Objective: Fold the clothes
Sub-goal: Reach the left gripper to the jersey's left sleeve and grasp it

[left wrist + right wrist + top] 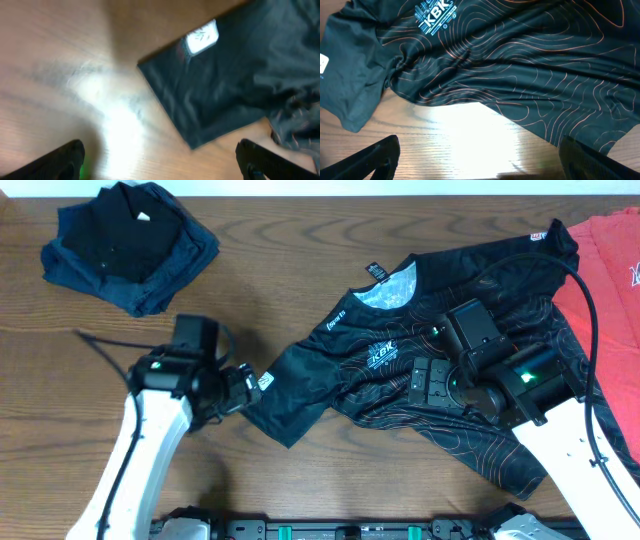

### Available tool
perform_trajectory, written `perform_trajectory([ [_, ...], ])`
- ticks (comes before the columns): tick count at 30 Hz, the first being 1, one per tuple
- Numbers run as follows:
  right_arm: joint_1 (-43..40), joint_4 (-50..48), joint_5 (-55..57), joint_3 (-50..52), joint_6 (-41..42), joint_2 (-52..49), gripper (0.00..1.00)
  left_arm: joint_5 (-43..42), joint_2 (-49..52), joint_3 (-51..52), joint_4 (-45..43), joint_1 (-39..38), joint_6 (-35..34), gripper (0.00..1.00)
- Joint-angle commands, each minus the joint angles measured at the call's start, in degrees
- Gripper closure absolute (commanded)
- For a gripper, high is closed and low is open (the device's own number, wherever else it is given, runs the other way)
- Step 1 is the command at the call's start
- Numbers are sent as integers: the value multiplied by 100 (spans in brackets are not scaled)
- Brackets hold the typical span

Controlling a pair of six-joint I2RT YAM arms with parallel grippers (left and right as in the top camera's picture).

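Note:
The clothes are one shiny black jersey (450,330) with thin orange contour lines, lying crumpled across the middle and right of the table. Its pale grey inside shows at the collar (388,292). One sleeve (225,85) with a white label (202,37) points toward my left gripper (255,383). That gripper (160,167) is open over bare wood just short of the sleeve's corner. My right gripper (432,383) hovers over the jersey's middle. In its wrist view the right gripper (482,165) is open above bare wood at the jersey's edge (520,115), below a blue KBK logo (436,11). Nothing is held.
A pile of plain dark navy and black garments (130,245) lies at the back left. A coral-red T-shirt (612,275) lies at the far right, partly under the jersey's side. A black cable (590,310) arcs over the right arm. Bare wood (330,470) lies in front.

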State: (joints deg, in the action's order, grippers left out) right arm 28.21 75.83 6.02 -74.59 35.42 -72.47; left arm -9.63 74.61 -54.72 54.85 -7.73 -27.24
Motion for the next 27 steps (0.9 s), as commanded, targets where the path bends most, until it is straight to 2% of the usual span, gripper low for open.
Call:
perform_trajectory([
  [1, 31, 7, 59, 24, 79, 20, 1, 282, 398, -66, -236, -72, -160, 2],
  [16, 31, 24, 59, 59, 79, 20, 1, 223, 2044, -63, -468, -72, -87, 2],
  [24, 31, 22, 11, 59, 79, 20, 1, 221, 2422, -55, -702, -72, 146, 0],
  [27, 33, 22, -48, 59, 79, 20, 1, 221, 2463, -2, -844, -72, 149, 3],
])
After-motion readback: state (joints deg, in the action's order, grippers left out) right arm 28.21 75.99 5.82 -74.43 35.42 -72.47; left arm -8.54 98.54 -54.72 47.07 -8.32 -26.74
